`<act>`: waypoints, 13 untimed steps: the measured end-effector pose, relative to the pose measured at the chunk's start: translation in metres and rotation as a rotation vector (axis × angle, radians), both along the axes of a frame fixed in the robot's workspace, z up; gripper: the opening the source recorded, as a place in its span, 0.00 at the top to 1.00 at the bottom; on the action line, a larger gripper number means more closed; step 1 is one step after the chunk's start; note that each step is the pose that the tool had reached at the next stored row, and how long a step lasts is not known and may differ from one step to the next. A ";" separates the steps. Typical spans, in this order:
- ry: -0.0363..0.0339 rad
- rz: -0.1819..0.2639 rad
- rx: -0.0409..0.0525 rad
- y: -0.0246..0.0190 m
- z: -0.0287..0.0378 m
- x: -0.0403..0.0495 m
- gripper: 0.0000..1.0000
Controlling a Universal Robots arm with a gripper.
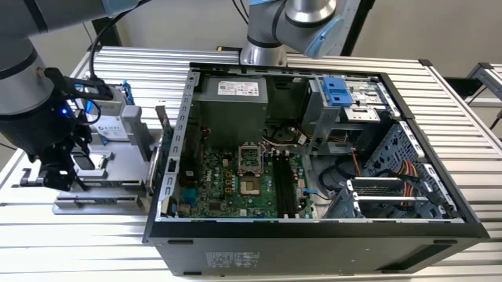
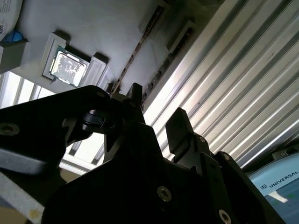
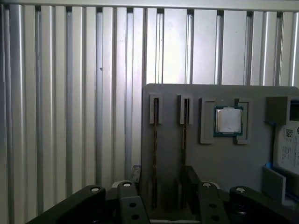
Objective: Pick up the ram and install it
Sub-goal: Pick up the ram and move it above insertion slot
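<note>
Two thin ram sticks stand on edge in slots of a grey parts tray (image 3: 224, 163). In the first wrist view one ram (image 3: 154, 154) lies between my fingertips and the other ram (image 3: 184, 140) runs close along one finger (image 3: 190, 176). My gripper (image 3: 162, 179) is open, low over the tray, straddling the sticks without clamping either. In the second wrist view the ram's edge (image 2: 140, 42) runs away from the gripper (image 2: 156, 112). In the exterior view the gripper (image 1: 61, 175) hangs over the tray (image 1: 117, 189) on the exterior view's left, beside the open computer case (image 1: 314, 235).
A square silver CPU chip (image 3: 229, 120) sits in its tray pocket beside the sticks, and a hard drive (image 3: 287, 149) lies further along. Inside the case, the motherboard's black memory slots (image 1: 284, 185) lie right of the CPU socket (image 1: 248, 158). The ribbed metal table (image 3: 70, 93) surrounds everything.
</note>
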State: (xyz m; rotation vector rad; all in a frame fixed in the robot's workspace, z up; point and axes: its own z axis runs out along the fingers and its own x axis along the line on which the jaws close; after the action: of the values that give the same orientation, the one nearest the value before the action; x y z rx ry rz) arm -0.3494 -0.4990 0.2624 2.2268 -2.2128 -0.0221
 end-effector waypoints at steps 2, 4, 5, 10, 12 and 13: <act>0.0000 0.000 -0.0001 0.0000 -0.0007 0.0000 0.00; 0.0000 0.000 -0.0001 0.0000 -0.0013 0.0000 0.00; 0.0000 0.000 -0.0002 0.0000 -0.0016 0.0000 0.00; 0.0000 0.000 -0.0002 0.0000 -0.0031 0.0000 0.00; -0.0001 0.000 -0.0002 0.0000 -0.0036 0.0000 0.00; 0.0000 0.000 -0.0002 0.0000 -0.0038 0.0000 0.00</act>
State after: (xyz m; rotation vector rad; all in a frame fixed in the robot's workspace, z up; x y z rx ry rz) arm -0.3494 -0.4990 0.2586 2.2267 -2.2126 -0.0218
